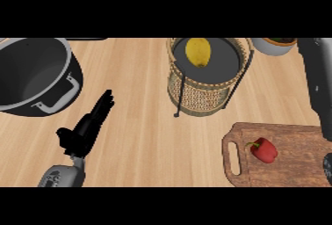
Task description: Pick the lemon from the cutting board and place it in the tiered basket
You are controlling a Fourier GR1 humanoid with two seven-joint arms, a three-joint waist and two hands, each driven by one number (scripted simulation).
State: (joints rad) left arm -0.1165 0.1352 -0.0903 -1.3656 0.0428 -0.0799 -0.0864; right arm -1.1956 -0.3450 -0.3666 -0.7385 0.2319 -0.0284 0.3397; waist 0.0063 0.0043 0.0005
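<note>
lemon: yellow oval lemon (198, 52) already in woven wicker tiered basket (194, 94), far past left hand's (81, 132) straight, released fingers
risk: right hand (319, 74), can't tell its grip, might clip the basket

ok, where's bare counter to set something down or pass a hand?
Free: counter between pot and basket, and the wide strip below the basket, between left hand and board. The board is bare around the pepper. Crowded: top right, where basket, bowl and right arm close in.
</note>
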